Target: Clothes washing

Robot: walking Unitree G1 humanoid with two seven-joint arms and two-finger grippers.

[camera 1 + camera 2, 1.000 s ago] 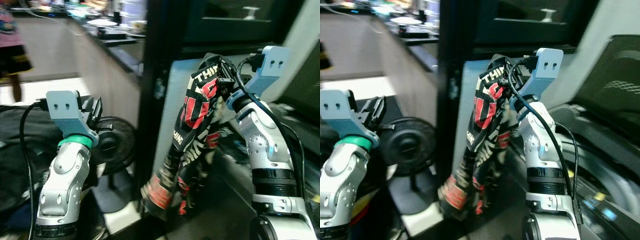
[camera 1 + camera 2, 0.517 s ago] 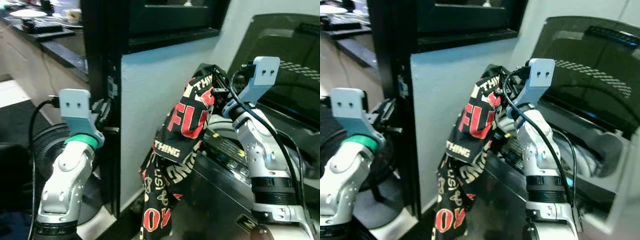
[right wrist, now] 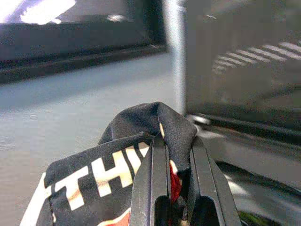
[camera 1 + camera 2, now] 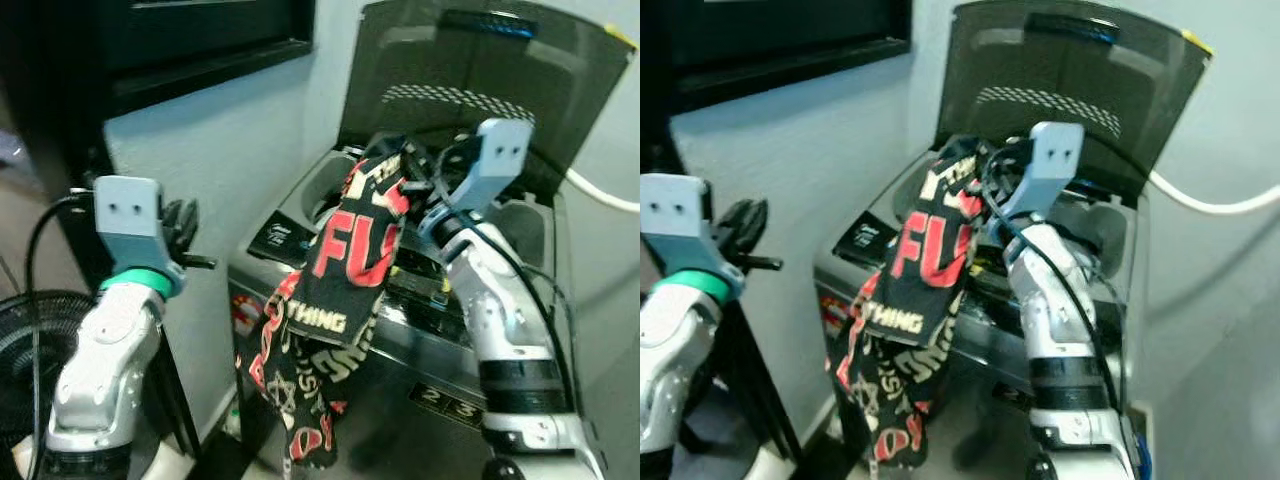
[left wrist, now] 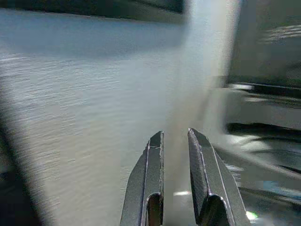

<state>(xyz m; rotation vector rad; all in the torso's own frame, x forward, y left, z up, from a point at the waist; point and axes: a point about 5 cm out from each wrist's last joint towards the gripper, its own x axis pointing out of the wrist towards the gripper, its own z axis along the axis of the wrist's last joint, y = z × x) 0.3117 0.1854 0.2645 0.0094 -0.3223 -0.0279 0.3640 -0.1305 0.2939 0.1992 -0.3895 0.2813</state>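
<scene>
While the right gripper (image 3: 175,155) pinches a fold of the black, red and white printed garment (image 4: 340,300) between its nearly closed fingers, the cloth hangs in front of the top-loading washing machine (image 4: 520,225), its top bunched just above the front rim and its tail trailing down past the control panel (image 4: 445,400) toward the floor. Lid (image 4: 480,60) stands raised behind the tub opening. Judgement: the step in hand is carrying the garment over the opening; doing it well means lifting high enough that the long tail clears the front rim, moving back toward the lid until the bulk hangs over the tub, and only then letting go, or the weight outside may drag it back out. Left gripper (image 5: 175,183) is held up beside the machine, near the pale wall (image 4: 210,150), fingers a narrow gap apart and holding nothing. Count: one garment, one machine, one lid, two grippers, one floor fan (image 4: 40,330) left of the machine, one white hose (image 4: 1215,205) along the wall right of the lid.
</scene>
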